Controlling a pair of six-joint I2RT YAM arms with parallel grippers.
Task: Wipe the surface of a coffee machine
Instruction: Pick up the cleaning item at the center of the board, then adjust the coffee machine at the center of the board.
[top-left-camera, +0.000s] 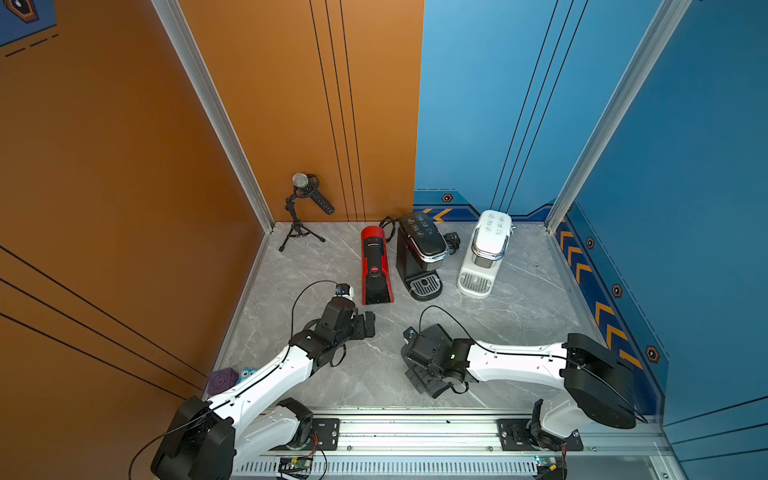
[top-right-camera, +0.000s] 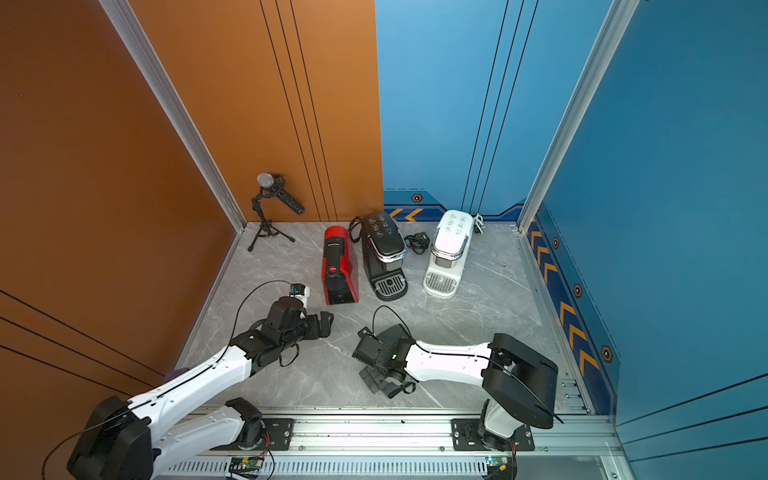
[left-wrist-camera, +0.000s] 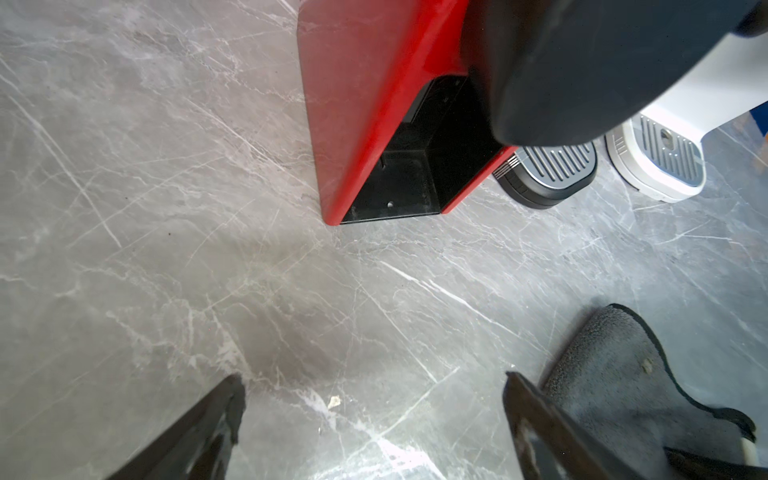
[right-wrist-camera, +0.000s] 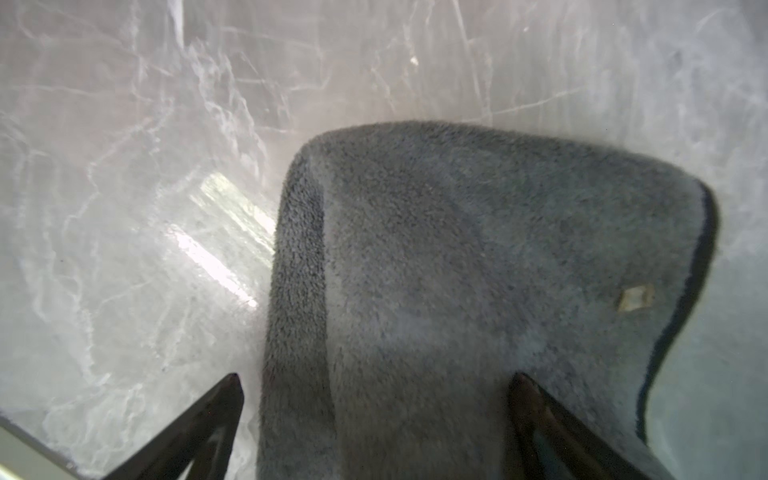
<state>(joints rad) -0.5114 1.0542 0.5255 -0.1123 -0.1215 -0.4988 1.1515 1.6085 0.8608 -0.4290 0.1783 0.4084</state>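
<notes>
Cloth not yet gripped.
The left gripper is held open, empty, near the red coffee machine; the black coffee machine and white coffee machine are ranged beside it; the grey cloth is straddled, ungripped, by the open right gripper, machines standing beyond it.

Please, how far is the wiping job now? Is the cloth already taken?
Done: nothing that shows; the grey cloth lies on the table, touching no machine. In hand: the right pincer is open over the cloth, not gripping it; the left pincer, also open, faces the red coffee machine. Left: grip the cloth, wipe.
</notes>
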